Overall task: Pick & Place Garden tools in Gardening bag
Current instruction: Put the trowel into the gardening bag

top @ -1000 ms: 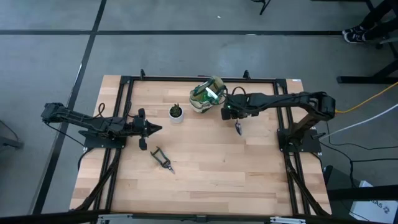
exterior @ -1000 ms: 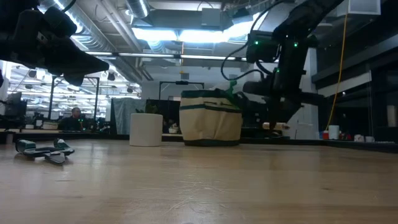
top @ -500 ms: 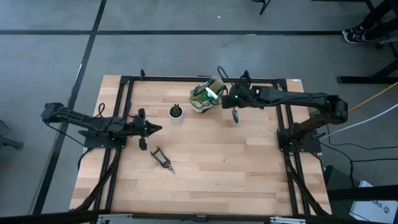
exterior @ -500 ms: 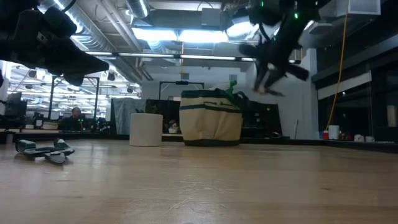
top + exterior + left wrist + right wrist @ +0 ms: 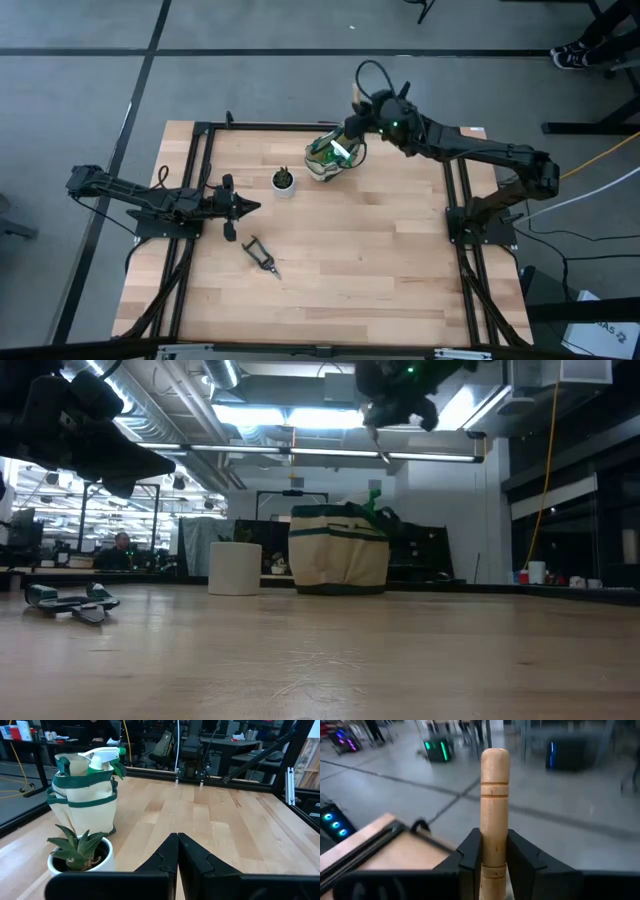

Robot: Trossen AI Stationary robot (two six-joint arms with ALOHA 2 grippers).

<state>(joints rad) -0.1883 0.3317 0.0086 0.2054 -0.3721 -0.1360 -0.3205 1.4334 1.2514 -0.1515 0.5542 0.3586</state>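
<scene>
While our left gripper waited shut, we clamped the right gripper on the wooden-handled tool, lifted above the gardening bag apparently for dropping in.

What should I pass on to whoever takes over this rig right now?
Right gripper: shut on a wooden-handled tool, raised high beside the gardening bag at the far side of the table.
Left gripper: shut, empty, waiting low at the table's left, facing the potted plant.
Done: the spray bottle is in the bag.
Left: lower the held tool into the bag and release it; then fetch the pruning shears, which lie on the table in front of the left gripper.
The potted plant stays where it is.
</scene>
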